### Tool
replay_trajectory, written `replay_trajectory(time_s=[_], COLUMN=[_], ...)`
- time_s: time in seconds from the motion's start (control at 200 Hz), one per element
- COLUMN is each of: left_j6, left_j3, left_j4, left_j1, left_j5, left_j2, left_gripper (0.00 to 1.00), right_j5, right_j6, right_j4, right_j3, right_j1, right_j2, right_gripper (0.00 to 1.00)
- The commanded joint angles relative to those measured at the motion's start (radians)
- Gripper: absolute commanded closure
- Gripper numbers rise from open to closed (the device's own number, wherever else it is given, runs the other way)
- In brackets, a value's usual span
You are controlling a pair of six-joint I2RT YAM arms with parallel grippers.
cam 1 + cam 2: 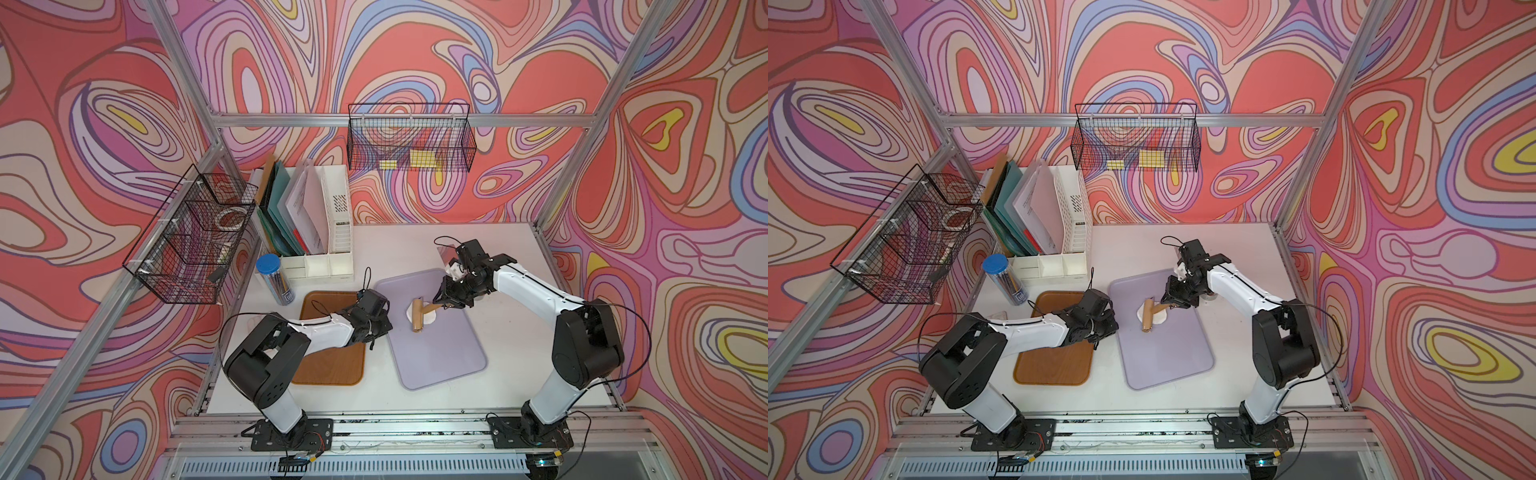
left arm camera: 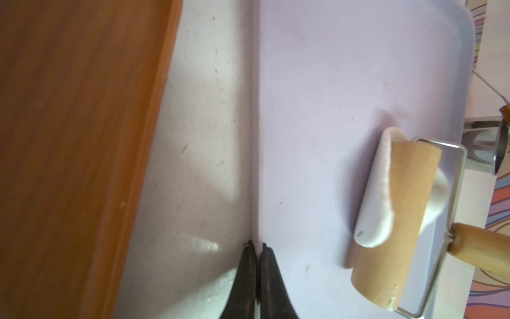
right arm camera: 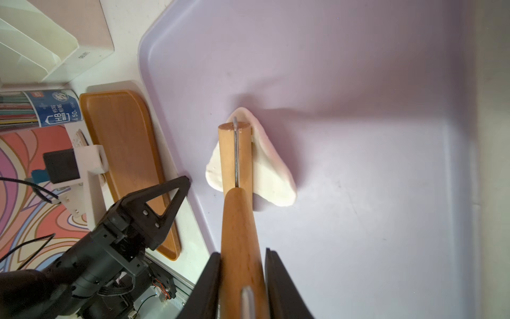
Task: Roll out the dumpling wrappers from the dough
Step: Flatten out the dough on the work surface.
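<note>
The dough (image 3: 273, 176) is a flattened, roughly triangular white sheet on the purple tray (image 1: 440, 365), seen in both top views (image 1: 1160, 318). A wooden roller (image 1: 417, 316) lies across it. In the left wrist view one edge of the dough (image 2: 372, 198) curls up against the roller (image 2: 405, 221). My right gripper (image 3: 242, 254) is shut on the roller's wooden handle (image 3: 238, 234). My left gripper (image 2: 256, 245) is shut, its tips at the tray's left rim (image 2: 258, 138). The dumpling wrappers are out of view.
A brown wooden tray (image 1: 332, 365) lies left of the purple one, under my left arm. A blue-capped pencil tube (image 1: 274, 278) and a white file organiser (image 1: 316, 216) stand at the back left. Wire baskets (image 1: 191, 237) (image 1: 409, 141) hang on the frame. A shiny steel vessel (image 2: 499, 149) sits beyond the tray.
</note>
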Motion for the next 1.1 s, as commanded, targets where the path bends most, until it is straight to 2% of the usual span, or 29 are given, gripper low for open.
replay_trajectory(time_s=[0.0, 0.831, 0.956, 1.097], left_j6=[0.013, 0.013, 0.012, 0.012], left_j3=[-0.004, -0.010, -0.012, -0.013], left_j4=[-0.045, -0.032, -0.031, -0.029], left_j1=[-0.005, 0.012, 0.012, 0.012], left_j5=[0.010, 0.029, 0.031, 0.033], left_j2=[0.012, 0.016, 0.015, 0.014], left_gripper=[1.00, 1.00, 1.00, 1.00], right_j5=[0.394, 0.527, 0.517, 0.417], right_j6=[-0.069, -0.099, -0.103, -0.107], right_j4=[-0.189, -0.255, -0.243, -0.218], right_j3=[-0.077, -0.101, -0.101, -0.075], right_j1=[-0.065, -0.156, -0.156, -0.146], right_j2=[0.038, 0.012, 0.003, -0.031], right_gripper=[1.00, 1.00, 1.00, 1.00])
